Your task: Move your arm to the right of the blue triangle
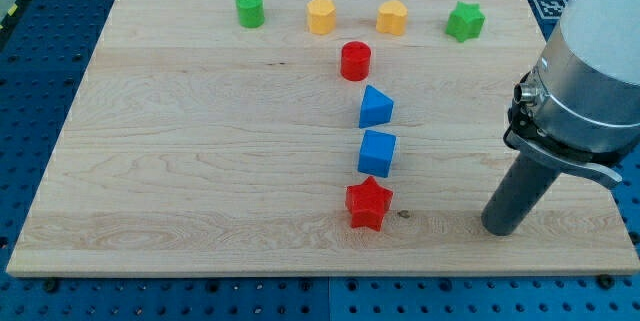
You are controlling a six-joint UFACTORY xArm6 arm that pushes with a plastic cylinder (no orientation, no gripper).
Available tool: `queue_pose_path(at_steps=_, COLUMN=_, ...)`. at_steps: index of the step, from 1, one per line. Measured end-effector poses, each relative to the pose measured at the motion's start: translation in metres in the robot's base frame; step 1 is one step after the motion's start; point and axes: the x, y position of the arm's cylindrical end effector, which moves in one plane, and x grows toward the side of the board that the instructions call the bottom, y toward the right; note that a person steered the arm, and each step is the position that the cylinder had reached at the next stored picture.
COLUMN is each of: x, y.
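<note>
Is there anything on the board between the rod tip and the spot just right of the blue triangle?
Nothing visible. My tip sits right of and below the blue triangle, with bare board between them.

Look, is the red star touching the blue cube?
No, the red star sits just below the blue cube with a thin strip of bare board between them.

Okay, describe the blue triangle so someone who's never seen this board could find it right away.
On the wooden board, a column of four blocks runs down the middle: red cylinder, then two blue blocks, then a red star. The blue triangle is the upper blue one, just below the cylinder. Its pointed top sets it apart from the blue cube beneath.
</note>
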Motion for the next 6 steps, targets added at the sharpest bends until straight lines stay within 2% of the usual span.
queue_pose_path(at_steps=1, x=-0.004, y=0.001)
queue_pose_path(at_steps=2, x=-0.061, y=0.000)
queue_pose_path(at_steps=3, x=-0.105, y=-0.035)
queue_pose_path(at_steps=6, x=-0.177, y=-0.079)
